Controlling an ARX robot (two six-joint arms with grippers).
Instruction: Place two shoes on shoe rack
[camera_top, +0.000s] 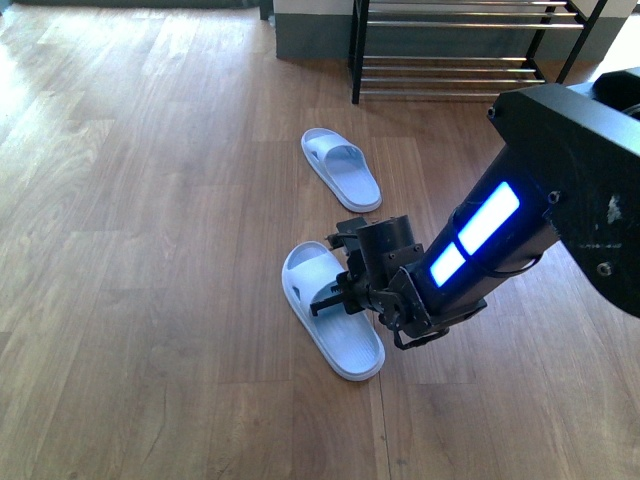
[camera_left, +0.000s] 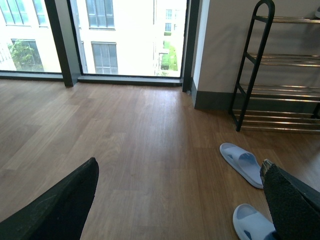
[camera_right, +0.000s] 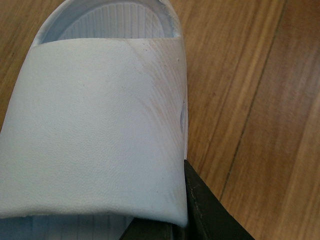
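Right hand (camera_top: 337, 293) low, grip unclear, left hand (camera_left: 179, 167) spread wide

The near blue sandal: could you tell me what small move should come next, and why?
Probably close the right gripper on the near sandal's strap: one finger sits at its edge, and the sandal lies flat on the floor, away from the shoe rack.

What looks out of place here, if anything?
Only the pale blue sandals: the near slide and the far slide lie apart on the wood floor, not on the shoe rack. Nothing looks spilled or damaged.
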